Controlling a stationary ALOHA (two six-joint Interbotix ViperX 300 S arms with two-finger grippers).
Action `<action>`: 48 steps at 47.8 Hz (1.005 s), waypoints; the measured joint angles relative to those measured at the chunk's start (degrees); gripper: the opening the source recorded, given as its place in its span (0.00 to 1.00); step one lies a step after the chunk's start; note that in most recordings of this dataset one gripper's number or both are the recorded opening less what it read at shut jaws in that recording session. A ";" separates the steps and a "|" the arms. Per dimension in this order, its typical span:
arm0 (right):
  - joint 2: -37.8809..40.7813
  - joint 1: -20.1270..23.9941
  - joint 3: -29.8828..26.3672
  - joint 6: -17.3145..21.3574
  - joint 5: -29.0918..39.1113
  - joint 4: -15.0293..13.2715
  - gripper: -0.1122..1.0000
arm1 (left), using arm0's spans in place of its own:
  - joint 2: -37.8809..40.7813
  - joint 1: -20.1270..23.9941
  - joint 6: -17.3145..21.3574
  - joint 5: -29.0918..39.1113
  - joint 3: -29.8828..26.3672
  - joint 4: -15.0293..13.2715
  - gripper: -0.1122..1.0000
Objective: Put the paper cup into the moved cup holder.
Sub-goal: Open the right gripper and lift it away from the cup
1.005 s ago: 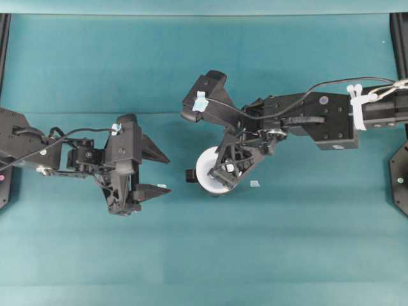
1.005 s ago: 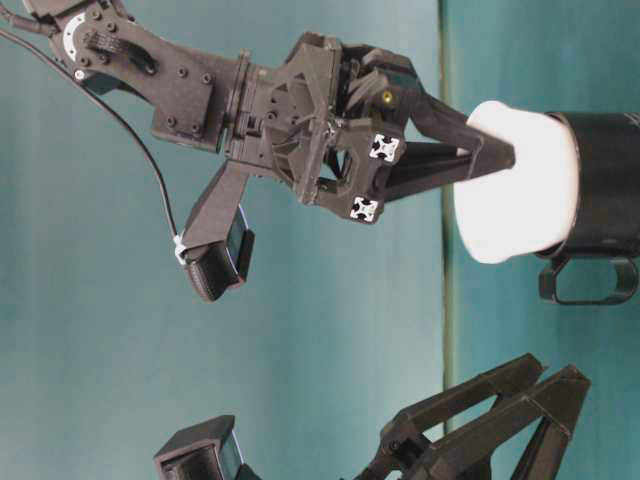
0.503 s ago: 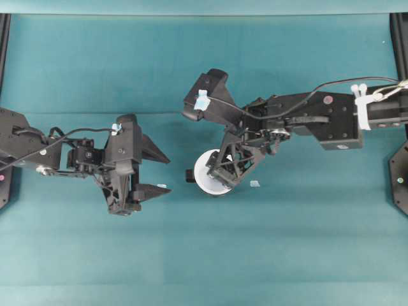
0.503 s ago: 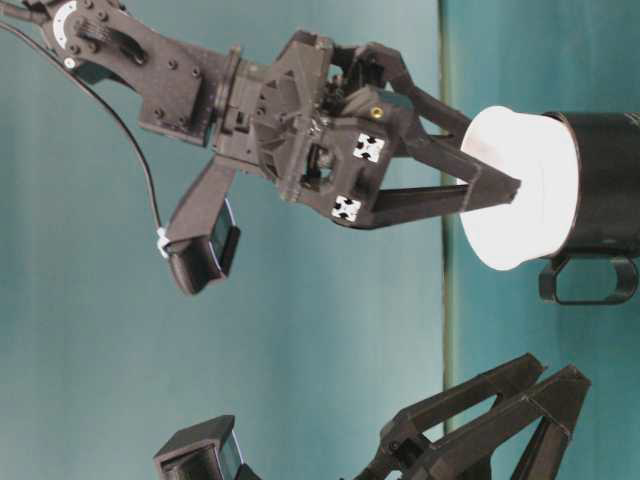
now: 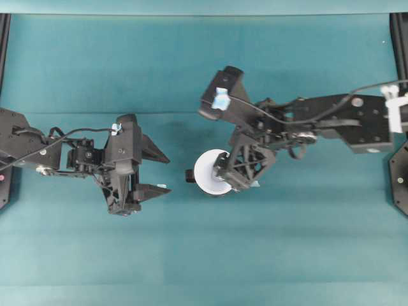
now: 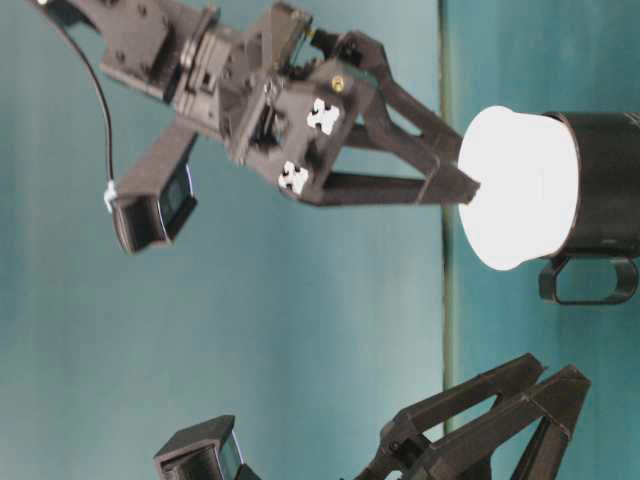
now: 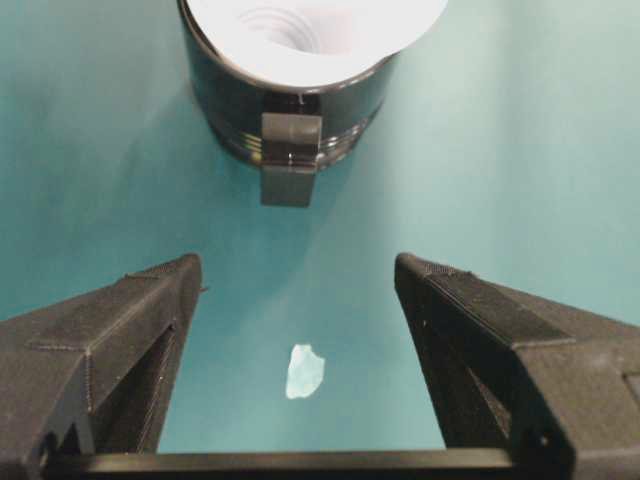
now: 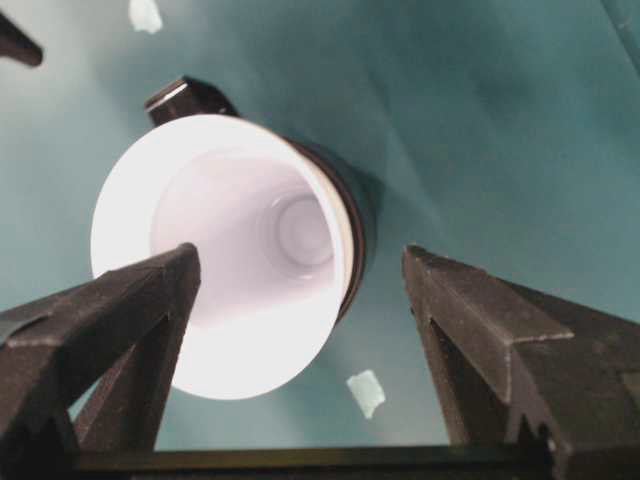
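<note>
The white paper cup stands inside the black cup holder, its wide upper part sticking out above the holder's rim. The holder's small handle points left. My right gripper hovers just above the cup's right side, open, with nothing between its fingers. In the right wrist view the cup lies below the left finger, and the gripper is clear of it. My left gripper rests open to the left of the holder, its fingers apart and clear of it.
Small pale scraps lie on the teal cloth: one between the left gripper's fingers and one beside the holder. The arm bases stand at the left and right edges of the table.
The right gripper has opened, let go of the cup's rim and risen a little. The cup stays in the holder. The left arm has not moved.
</note>
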 measured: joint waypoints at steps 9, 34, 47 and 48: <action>-2.29 0.35 2.29 0.09 -2.11 0.00 0.89 | 0.00 0.09 -0.09 0.00 0.44 0.09 0.85; -6.59 0.35 5.62 0.00 -6.24 -1.93 0.89 | -0.35 0.00 0.00 0.00 0.88 0.00 0.85; -8.70 0.70 7.38 -1.14 -8.26 -3.16 0.89 | -0.35 0.00 -0.09 0.00 0.88 0.00 0.85; -8.88 0.70 7.47 -1.23 -8.35 -3.16 0.89 | -0.35 0.00 0.00 0.00 0.88 0.00 0.85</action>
